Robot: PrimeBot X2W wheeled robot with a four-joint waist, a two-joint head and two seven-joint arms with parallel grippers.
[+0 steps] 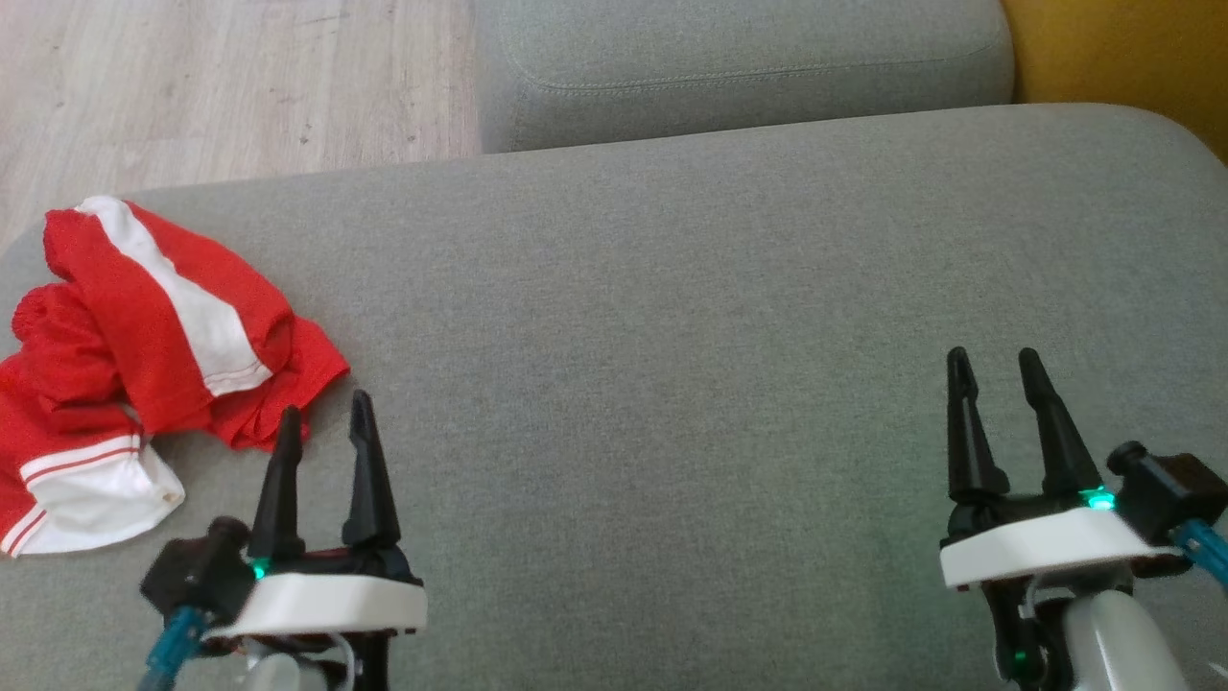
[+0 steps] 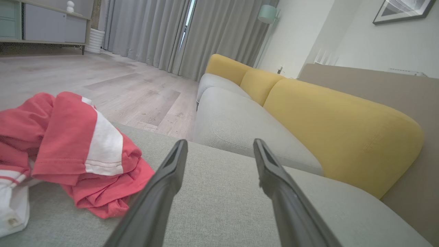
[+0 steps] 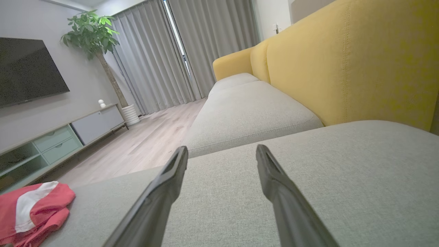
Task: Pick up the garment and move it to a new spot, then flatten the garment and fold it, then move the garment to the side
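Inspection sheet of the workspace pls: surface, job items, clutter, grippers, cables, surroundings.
Surface: grey sofa cushion, flat, mostly bare.
Job's things: red and white garment, crumpled in a heap at the cushion's left end, not flattened or folded.
Clutter: nothing seen.
Grippers: left gripper open, empty, just right of the garment; right gripper open, empty, over bare cushion.
Cables: blue cable at the left wrist, another at the right wrist, both off the garment.
Surroundings: second grey cushion, yellow backrest, wood floor, grey curtains, TV, potted plant.
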